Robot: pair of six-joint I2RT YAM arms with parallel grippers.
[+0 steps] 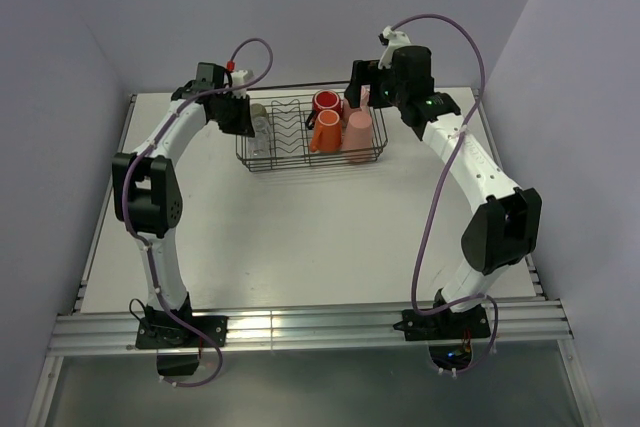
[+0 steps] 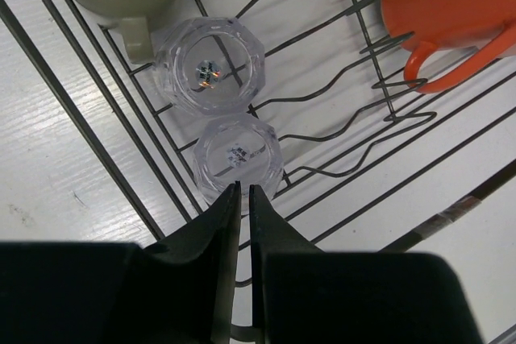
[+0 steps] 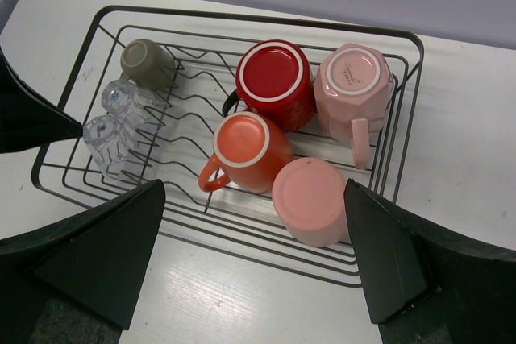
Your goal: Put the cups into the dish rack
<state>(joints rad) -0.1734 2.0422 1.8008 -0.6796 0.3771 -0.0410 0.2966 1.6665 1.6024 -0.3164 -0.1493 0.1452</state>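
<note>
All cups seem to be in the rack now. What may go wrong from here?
1. The left gripper, fingers nearly shut, sits close by the near glass; a sideways move may tip it against the second glass.
2. The right gripper hangs wide open over the rack; lowering it may strike the tumbler or the orange mug.

Lab bench: white table (image 1: pixel 300 247), bare walls (image 1: pixel 300 17)

The left arm (image 1: pixel 168 135) and right arm (image 1: pixel 470 157) have white link shells, bulky black joint housings and black wrist units. A purple cable (image 1: pixel 432 197) loops along each (a red fitting (image 1: pixel 230 64) sits on the left one). Flat black base plates (image 1: pixel 180 332). The fingers (image 3: pixel 105 255) are matte black wedges.
</note>
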